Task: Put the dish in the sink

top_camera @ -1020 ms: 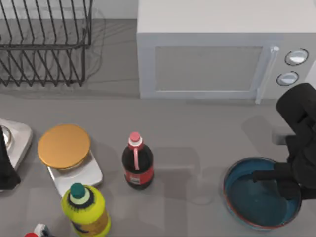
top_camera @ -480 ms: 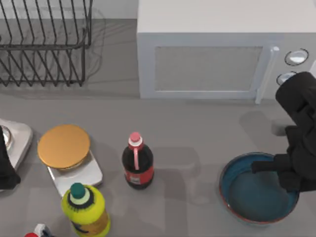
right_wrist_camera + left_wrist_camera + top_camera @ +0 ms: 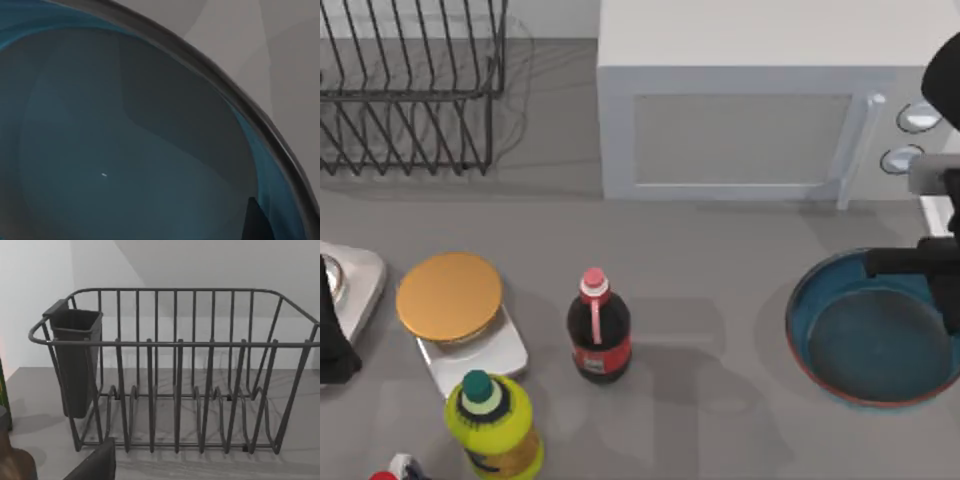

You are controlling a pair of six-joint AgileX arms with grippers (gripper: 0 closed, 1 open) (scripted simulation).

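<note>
- The dish (image 3: pixel 870 340), a round shallow blue bowl with a thin reddish-brown rim, is held up over the right side of the desk (image 3: pixel 720 270) in the top view, in front of the microwave (image 3: pixel 760 100) and well apart from the cola bottle (image 3: pixel 597 328).
- My right gripper (image 3: pixel 920 262) is at the dish's far right rim; a dark finger (image 3: pixel 895 263) reaches across the rim's upper edge. I take it as clamped on the dish.
- In my right wrist view the blue inside of the dish (image 3: pixel 125 150) is close to the camera, its dark rim curving across grey desk (image 3: pixel 295 60), and a small dark tip of the gripper shows at the frame's lower edge.
- Left of the cola bottle stands a flat golden-orange disc (image 3: pixel 450 295) on a silver base (image 3: pixel 480 358), and just in front of that a yellow bottle (image 3: pixel 492 425) with a green cap.
- A wire dish rack (image 3: pixel 410 85) stands at the back left of the desk, left of the microwave.
- My left arm (image 3: pixel 332 335) is parked at the left edge of the desk; I cannot tell whether its gripper is apart or together.
- My left wrist view looks at the dish rack (image 3: pixel 175 370), with a dark cutlery cup (image 3: pixel 75 360) hung on one end.
</note>
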